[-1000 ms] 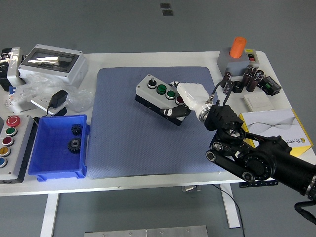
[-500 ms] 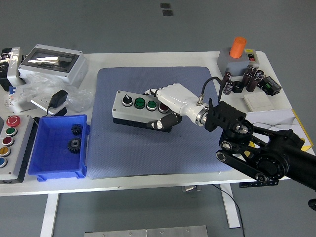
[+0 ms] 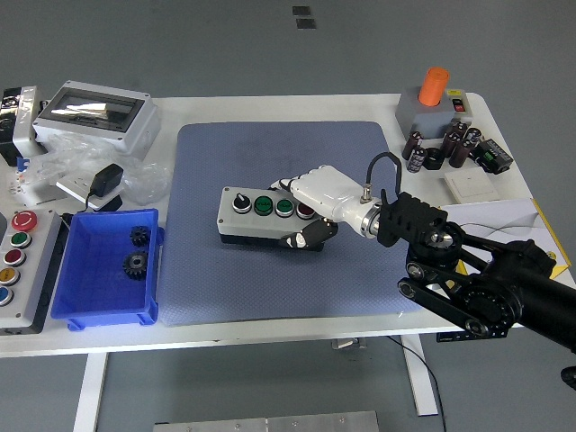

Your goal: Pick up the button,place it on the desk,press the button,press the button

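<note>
The grey button box (image 3: 256,216), with a black selector knob, two green buttons and a red one on top, lies on the blue mat (image 3: 279,279) near its middle. My right hand (image 3: 310,214) is shut on the box's right end, white fingers (image 3: 290,184) over its far side and the black-tipped thumb (image 3: 306,238) on its near side. The red button is mostly visible beside the palm. My left arm does not show.
A blue bin (image 3: 106,270) with two gears sits left of the mat. A second button panel (image 3: 20,261) lies at the far left. A grey enclosure (image 3: 97,115) stands back left. An orange-topped switch box (image 3: 434,101), capacitors and booklets (image 3: 504,225) crowd the right.
My right hand carried the button box left and down from the mat's upper right, levelled it, then shifted it slightly right and nearer, with the grasp unchanged.
</note>
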You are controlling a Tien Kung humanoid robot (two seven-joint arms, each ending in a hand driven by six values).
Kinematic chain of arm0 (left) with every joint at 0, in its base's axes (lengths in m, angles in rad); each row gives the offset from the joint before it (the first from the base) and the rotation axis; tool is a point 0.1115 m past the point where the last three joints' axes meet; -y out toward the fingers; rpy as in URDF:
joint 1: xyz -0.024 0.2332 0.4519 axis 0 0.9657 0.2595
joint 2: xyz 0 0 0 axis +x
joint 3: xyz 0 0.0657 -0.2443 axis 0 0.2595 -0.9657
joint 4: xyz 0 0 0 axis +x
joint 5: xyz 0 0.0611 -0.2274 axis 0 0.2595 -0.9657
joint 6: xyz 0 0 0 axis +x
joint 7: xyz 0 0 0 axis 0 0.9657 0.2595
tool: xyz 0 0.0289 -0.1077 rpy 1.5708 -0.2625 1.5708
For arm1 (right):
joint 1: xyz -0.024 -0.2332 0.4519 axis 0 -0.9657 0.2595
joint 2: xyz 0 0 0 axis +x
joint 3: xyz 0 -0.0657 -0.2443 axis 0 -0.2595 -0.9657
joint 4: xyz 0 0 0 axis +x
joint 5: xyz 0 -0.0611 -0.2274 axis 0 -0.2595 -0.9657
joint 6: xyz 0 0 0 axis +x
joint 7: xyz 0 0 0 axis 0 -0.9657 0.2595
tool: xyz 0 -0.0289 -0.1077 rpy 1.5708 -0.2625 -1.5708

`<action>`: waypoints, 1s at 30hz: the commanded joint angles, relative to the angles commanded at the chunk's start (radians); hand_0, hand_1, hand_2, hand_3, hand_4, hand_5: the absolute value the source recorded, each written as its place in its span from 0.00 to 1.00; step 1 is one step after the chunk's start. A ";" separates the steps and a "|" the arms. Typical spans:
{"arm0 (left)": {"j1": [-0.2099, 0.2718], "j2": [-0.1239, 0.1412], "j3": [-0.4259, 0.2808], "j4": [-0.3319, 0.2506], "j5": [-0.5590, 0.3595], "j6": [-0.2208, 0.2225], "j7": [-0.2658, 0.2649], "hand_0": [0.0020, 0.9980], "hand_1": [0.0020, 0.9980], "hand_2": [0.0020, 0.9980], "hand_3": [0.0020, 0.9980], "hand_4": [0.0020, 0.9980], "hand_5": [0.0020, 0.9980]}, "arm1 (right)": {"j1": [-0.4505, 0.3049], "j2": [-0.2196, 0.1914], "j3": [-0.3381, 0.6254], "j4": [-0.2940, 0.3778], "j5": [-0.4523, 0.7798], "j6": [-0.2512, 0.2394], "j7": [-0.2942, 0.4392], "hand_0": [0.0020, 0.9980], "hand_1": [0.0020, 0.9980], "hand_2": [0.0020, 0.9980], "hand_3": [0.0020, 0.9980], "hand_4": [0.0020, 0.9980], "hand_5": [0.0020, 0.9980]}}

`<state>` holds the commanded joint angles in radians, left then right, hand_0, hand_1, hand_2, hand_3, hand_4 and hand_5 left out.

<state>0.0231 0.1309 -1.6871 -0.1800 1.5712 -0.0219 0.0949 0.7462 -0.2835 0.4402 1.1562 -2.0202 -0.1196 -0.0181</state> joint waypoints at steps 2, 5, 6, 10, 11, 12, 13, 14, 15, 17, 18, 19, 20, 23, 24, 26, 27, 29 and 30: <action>0.000 0.000 0.000 0.000 0.001 0.000 0.000 0.73 0.74 0.64 0.72 0.65 0.22 | 0.000 0.001 0.002 -0.002 -0.001 0.005 0.001 0.38 0.57 0.50 0.42 0.47 0.00; 0.000 0.000 -0.001 0.000 0.002 0.000 0.001 0.73 0.74 0.64 0.72 0.65 0.22 | -0.002 0.002 0.008 -0.001 -0.007 0.022 -0.001 0.38 0.57 0.50 0.42 0.47 0.00; 0.000 0.000 0.000 0.000 0.002 0.000 0.001 0.73 0.74 0.64 0.72 0.65 0.22 | -0.002 0.003 0.010 0.000 -0.009 0.029 -0.003 0.38 0.57 0.50 0.42 0.47 0.00; 0.000 0.000 0.000 0.000 0.002 0.000 0.001 0.73 0.74 0.64 0.72 0.65 0.22 | -0.003 0.006 0.012 0.004 -0.018 0.048 -0.011 0.48 0.63 0.59 0.47 0.44 0.00; 0.000 0.000 0.000 0.000 0.002 0.000 0.001 0.73 0.74 0.64 0.72 0.65 0.22 | -0.003 0.007 0.012 0.004 -0.020 0.052 -0.014 0.48 0.63 0.59 0.47 0.44 0.00; 0.000 0.001 0.000 0.000 0.001 0.000 0.001 0.73 0.74 0.64 0.72 0.65 0.22 | -0.003 0.007 0.012 0.004 -0.022 0.055 -0.016 0.48 0.63 0.59 0.47 0.44 0.00; 0.000 0.001 0.001 0.000 0.001 0.000 0.001 0.73 0.74 0.64 0.72 0.65 0.22 | -0.003 0.008 0.012 0.004 -0.023 0.058 -0.018 0.48 0.63 0.59 0.47 0.44 0.00; 0.000 0.001 0.001 0.000 0.001 0.000 0.001 0.73 0.74 0.64 0.72 0.65 0.23 | -0.004 0.008 0.012 0.004 -0.024 0.061 -0.020 0.75 0.77 0.80 0.75 0.55 0.04; 0.000 0.001 0.001 0.000 0.001 0.000 0.001 0.73 0.74 0.64 0.72 0.65 0.23 | -0.004 0.009 0.012 0.003 -0.025 0.062 -0.021 0.75 0.77 0.80 0.75 0.55 0.04; 0.000 0.001 0.002 0.000 0.000 -0.001 0.001 0.73 0.74 0.64 0.72 0.65 0.23 | -0.005 0.009 0.012 0.001 -0.025 0.064 -0.023 0.75 0.77 0.80 0.75 0.55 0.04; 0.001 0.001 0.002 0.000 0.000 -0.001 0.001 0.73 0.74 0.64 0.72 0.65 0.23 | -0.005 0.009 0.011 0.000 -0.025 0.065 -0.023 0.75 0.77 0.80 0.75 0.55 0.04; 0.001 0.001 0.002 0.000 0.000 -0.001 0.001 0.73 0.74 0.64 0.72 0.65 0.23 | -0.005 0.009 0.011 -0.001 -0.025 0.066 -0.023 0.75 0.77 0.80 0.75 0.55 0.04; 0.001 0.001 0.002 0.000 0.000 -0.001 0.001 0.73 0.74 0.64 0.72 0.65 0.23 | -0.006 0.009 0.011 -0.001 -0.024 0.066 -0.023 0.80 0.82 0.88 0.90 0.68 0.10; 0.002 0.001 0.002 0.000 0.000 -0.001 0.001 0.73 0.74 0.64 0.72 0.65 0.23 | -0.006 0.009 0.011 -0.001 -0.022 0.066 -0.023 0.80 0.82 0.88 0.90 0.68 0.10; 0.002 0.001 0.002 0.000 0.000 -0.001 0.001 0.73 0.74 0.64 0.72 0.65 0.23 | -0.006 0.009 0.011 -0.002 -0.021 0.066 -0.024 0.80 0.82 0.88 0.90 0.68 0.10; 0.002 0.000 0.003 0.000 -0.001 -0.001 0.001 0.73 0.74 0.64 0.72 0.65 0.23 | -0.007 0.009 0.010 -0.002 -0.020 0.066 -0.025 0.82 0.83 0.91 0.97 0.75 0.16; 0.003 0.000 0.002 0.000 0.000 -0.001 0.001 0.73 0.74 0.64 0.72 0.65 0.23 | -0.007 0.009 0.009 -0.002 -0.019 0.066 -0.026 0.82 0.83 0.91 0.97 0.75 0.16; 0.004 0.000 0.003 0.000 -0.001 -0.001 0.001 0.73 0.74 0.64 0.72 0.65 0.23 | -0.008 0.009 0.007 -0.002 -0.016 0.067 -0.027 0.82 0.83 0.91 0.97 0.75 0.16; 0.004 0.000 0.003 0.000 -0.001 -0.001 0.002 0.73 0.74 0.64 0.72 0.65 0.23 | -0.008 0.009 0.006 -0.002 -0.014 0.067 -0.028 0.82 0.83 0.91 0.97 0.75 0.16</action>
<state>0.0272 0.1309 -1.6845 -0.1800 1.5701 -0.0231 0.0964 0.7380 -0.2741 0.4458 1.1543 -2.0339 -0.0527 -0.0458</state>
